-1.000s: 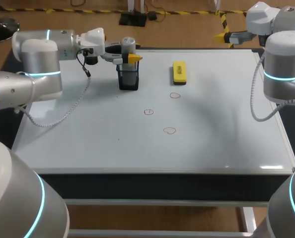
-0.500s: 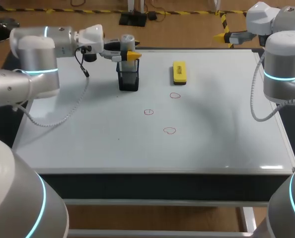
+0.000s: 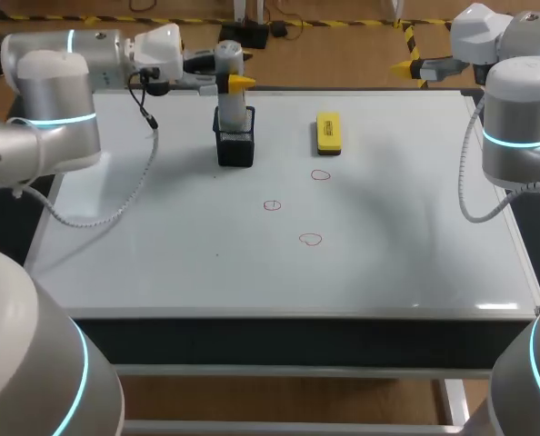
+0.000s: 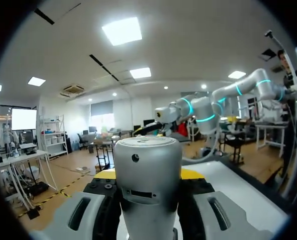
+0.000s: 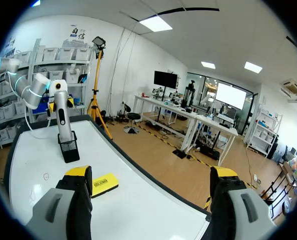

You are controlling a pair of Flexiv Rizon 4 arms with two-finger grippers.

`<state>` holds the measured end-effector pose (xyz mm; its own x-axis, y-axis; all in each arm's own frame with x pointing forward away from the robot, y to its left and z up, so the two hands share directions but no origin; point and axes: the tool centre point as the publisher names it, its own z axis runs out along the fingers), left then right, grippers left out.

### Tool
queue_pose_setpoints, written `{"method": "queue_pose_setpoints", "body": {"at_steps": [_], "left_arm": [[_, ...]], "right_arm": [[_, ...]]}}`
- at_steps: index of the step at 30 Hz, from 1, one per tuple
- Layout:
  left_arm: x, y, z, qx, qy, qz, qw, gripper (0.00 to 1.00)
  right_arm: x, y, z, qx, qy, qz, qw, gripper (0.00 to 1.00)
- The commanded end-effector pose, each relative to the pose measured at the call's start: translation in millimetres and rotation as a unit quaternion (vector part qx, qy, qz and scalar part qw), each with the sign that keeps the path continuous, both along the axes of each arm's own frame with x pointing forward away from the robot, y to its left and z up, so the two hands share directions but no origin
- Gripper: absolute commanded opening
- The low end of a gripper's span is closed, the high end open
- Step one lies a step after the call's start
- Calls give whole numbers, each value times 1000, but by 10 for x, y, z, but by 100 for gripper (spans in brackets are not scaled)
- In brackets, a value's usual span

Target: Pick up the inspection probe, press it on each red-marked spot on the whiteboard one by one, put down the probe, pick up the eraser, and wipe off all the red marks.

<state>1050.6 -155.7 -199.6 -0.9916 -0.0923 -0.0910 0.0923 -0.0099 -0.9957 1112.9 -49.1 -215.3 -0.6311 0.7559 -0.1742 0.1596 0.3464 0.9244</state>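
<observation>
The inspection probe [image 3: 231, 68], a silver cylinder, stands upright with its lower end in the mouth of the black holder [image 3: 235, 145]. My left gripper [image 3: 234, 82] is shut on the probe [image 4: 147, 185] near its top. The yellow eraser [image 3: 328, 133] lies to the right of the holder. Three red marks [image 3: 320, 174] [image 3: 272, 205] [image 3: 310, 239] sit mid-board. My right gripper [image 5: 151, 175] hangs open and empty past the board's far right corner. From there I see the probe [image 5: 62, 117], the holder [image 5: 69, 147] and the eraser [image 5: 102, 184].
The whiteboard [image 3: 161, 254] covers most of the table top. My left arm's cable [image 3: 115, 211] hangs low over the board's left part. My right arm [image 3: 520, 118] stands at the right edge.
My left gripper has risen with the probe, drawing it partway out of the holder and a little toward the far edge. The right arm has not moved.
</observation>
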Motion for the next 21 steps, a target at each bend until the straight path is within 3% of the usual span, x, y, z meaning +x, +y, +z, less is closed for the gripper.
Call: {"method": "queue_pose_setpoints", "body": {"at_steps": [1, 11, 14, 21], "left_arm": [[-84, 53, 186, -10, -3, 7, 1000, 0], [-274, 377, 461, -16, -13, 52, 998, 0], [-352, 522, 455, -30, -7, 61, 998, 0], [-542, 739, 301, -25, 25, 100, 994, 0]], "right_arm": [[5, -3, -4, 0, 0, 0, 1000, 100], [5, -3, -4, 0, 0, 0, 1000, 100], [5, -3, -4, 0, 0, 0, 1000, 100], [5, -3, -4, 0, 0, 0, 1000, 100]]}}
